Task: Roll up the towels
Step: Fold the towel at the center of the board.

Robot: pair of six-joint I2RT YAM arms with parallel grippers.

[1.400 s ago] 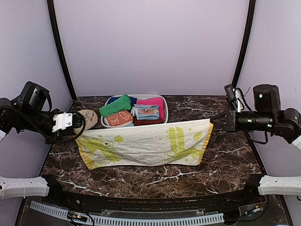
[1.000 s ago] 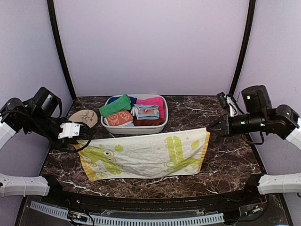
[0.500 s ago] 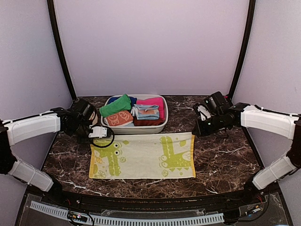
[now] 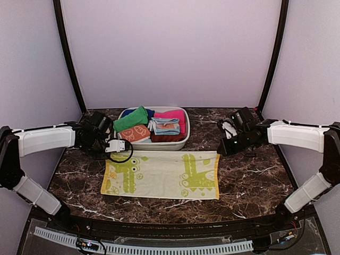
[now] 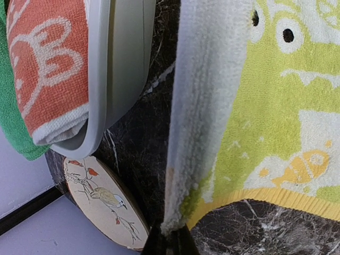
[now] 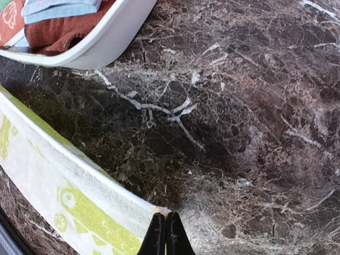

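Note:
The cream-white towel [image 4: 159, 175] with yellow-green prints lies partly on the marble table, its far edge held up by both grippers, long side left to right. My left gripper [image 4: 113, 153] is shut on its far left corner; in the left wrist view the fingertips [image 5: 169, 234] pinch the raised edge of the towel [image 5: 255, 106]. My right gripper [image 4: 219, 151] is shut on the far right corner, and in the right wrist view its tips [image 6: 165, 217] meet at the corner of the towel [image 6: 64, 191]. The plain green towel [image 4: 130, 118] lies rolled in the basket, and an edge of it [image 5: 10, 122] shows beside the orange cloth.
A white basket [image 4: 183, 142] stands just behind the towel, holding an orange patterned cloth [image 4: 135, 134], pink [image 4: 172, 113] and blue [image 4: 166, 126] cloths. Its wall [image 5: 122, 69] is close to my left fingers. A round bird coaster [image 5: 101, 199] lies left of the basket.
Both arms came down and forward, and the towel went from hanging stretched between the grippers to lying partly on the table, its far edge still held up. Both grippers stayed shut on its corners.

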